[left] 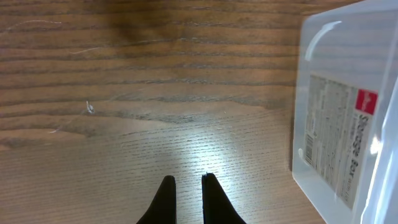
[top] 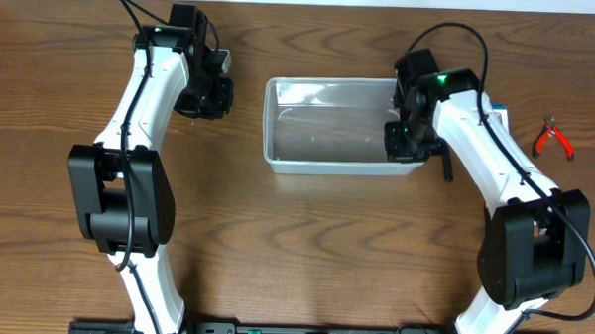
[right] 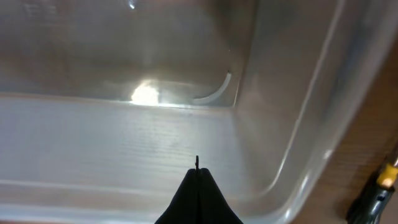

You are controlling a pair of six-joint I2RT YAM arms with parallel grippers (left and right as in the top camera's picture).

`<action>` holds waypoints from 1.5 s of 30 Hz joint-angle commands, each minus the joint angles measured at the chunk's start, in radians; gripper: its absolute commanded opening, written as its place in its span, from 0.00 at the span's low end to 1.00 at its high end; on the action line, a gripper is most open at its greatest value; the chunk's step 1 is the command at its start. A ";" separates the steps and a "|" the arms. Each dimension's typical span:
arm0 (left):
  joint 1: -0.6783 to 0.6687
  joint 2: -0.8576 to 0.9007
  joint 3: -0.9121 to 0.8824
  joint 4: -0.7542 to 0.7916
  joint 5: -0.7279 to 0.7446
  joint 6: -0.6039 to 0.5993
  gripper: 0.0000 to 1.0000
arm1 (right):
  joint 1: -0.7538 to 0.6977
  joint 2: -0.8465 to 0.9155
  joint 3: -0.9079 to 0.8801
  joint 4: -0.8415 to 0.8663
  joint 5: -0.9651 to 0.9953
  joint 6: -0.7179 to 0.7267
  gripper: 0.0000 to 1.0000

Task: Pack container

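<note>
a clear, colourless plastic rectangular container [top: 328, 138] with rounded corners and a rim sits on the brown wood-grain table [top: 294, 256], a little toward 12 o'clock from the table's middle in the overhead view, long side running 9 to 3 o'clock, with nothing lying in it. the left gripper [top: 207, 96] hangs over bare wood at the container's 9 o'clock side, near it but apart; in the left wrist view its black fingers [left: 166, 190] are drawn in to a thin slit with nothing between them, and the container's wall stands at 3 o'clock with a white printed label with a red patch [left: 339, 140] showing through it. the right gripper [top: 403, 141] is over the container's inside at its 3 o'clock end, and its fingers [right: 197, 180] are pressed together to one point, holding nothing; whether they touch the floor i cannot tell. a dark-handled tool with a yellow band [right: 378, 193] lies just outside the rim at 4 o'clock. red-handled pliers [top: 553, 138] lie well apart at 3 o'clock.
</note>
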 commanded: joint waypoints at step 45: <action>0.003 0.018 -0.005 0.058 -0.153 -0.009 0.99 | -0.004 -0.024 0.463 -0.041 0.001 0.006 0.99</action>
